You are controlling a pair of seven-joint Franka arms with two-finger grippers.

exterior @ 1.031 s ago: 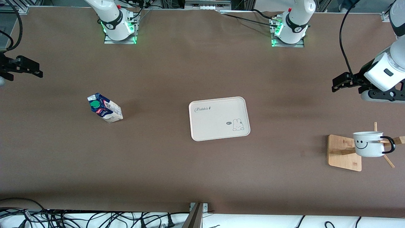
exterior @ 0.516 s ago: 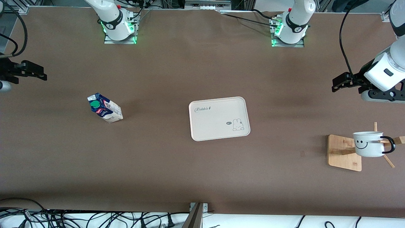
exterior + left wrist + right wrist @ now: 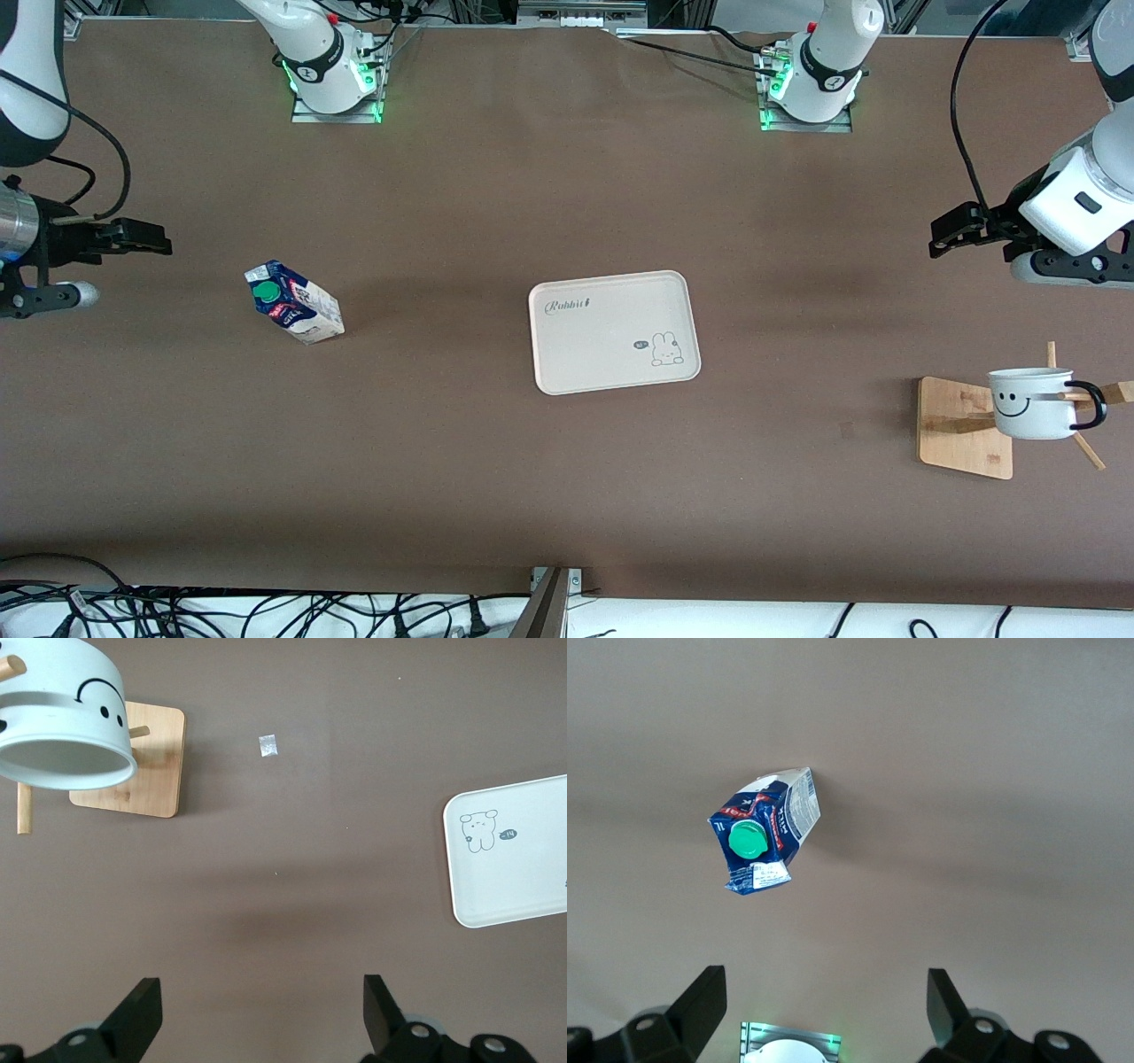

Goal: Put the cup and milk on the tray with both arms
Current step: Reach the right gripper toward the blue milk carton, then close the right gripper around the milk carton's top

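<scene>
Nearest the front camera, the cup [image 3: 1030,403] hangs by its black handle on a peg of the bamboo stand [image 3: 964,428], at the left arm's end of the table [image 3: 496,487]; it has not moved since the earlier frames. A little farther from the camera, the tray [image 3: 614,331] lies flat at the middle of the table, bare and in the same spot. About level with it, toward the right arm's end, the milk [image 3: 294,301] stands where it was. Farther still, the left claw [image 3: 952,232] waits unchanged over bare table, its fingers [image 3: 140,1014] spread and holding nothing. The right claw [image 3: 146,239], fingers spread and empty, has come in from the table's edge toward the milk.
</scene>
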